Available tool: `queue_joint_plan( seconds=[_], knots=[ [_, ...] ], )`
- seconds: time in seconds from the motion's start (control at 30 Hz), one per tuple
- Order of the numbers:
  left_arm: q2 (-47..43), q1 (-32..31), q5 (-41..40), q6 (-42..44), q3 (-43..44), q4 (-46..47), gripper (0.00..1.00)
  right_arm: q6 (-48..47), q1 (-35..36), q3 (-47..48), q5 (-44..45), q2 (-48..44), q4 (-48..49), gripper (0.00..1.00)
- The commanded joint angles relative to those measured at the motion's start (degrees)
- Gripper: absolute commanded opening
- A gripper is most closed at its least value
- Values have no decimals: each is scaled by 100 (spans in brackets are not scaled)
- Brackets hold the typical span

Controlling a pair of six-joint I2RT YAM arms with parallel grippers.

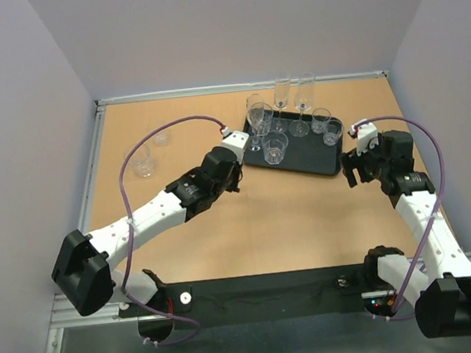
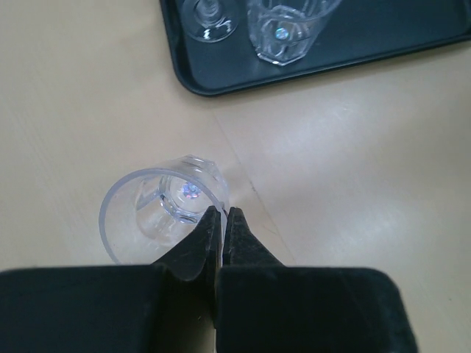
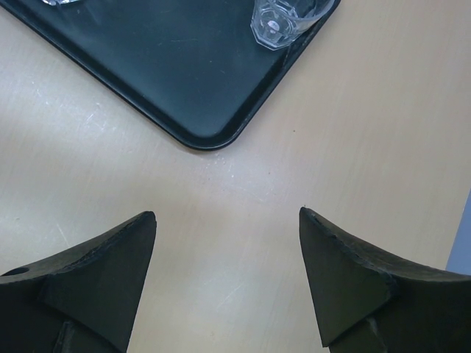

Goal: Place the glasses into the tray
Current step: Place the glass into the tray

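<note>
Starting nearest, we see the left pincer [image 2: 222,213] squeezed tight, the thin wall of a small clear round tumbler [image 2: 163,209] caught between its fingers. The tumbler's long axis runs roughly straight on from the fingers, with its mouth toward the wrist and its faceted base pointing away at the tan wooden table [image 2: 353,184]. Beyond the fingertips, ahead and to their right, lies the flat black rectangular tray [image 2: 353,37]. The right pincer [image 3: 227,213] gapes wide and holds nothing. The tray's rounded corner sits just ahead of it, and a short faceted tumbler [image 3: 283,22] stands upright farther up along the tray's right edge. Farthest off, two tall clear flutes [image 1: 282,93] stand upright by the tray's far rim.
</note>
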Motion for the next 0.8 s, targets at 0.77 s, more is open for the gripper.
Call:
queue_joint_plan(
  seconds=[0.77],
  knots=[
    [864,-1624,35,1146,1282,819,0,225,-20,-78,356,86,418,86]
  ],
)
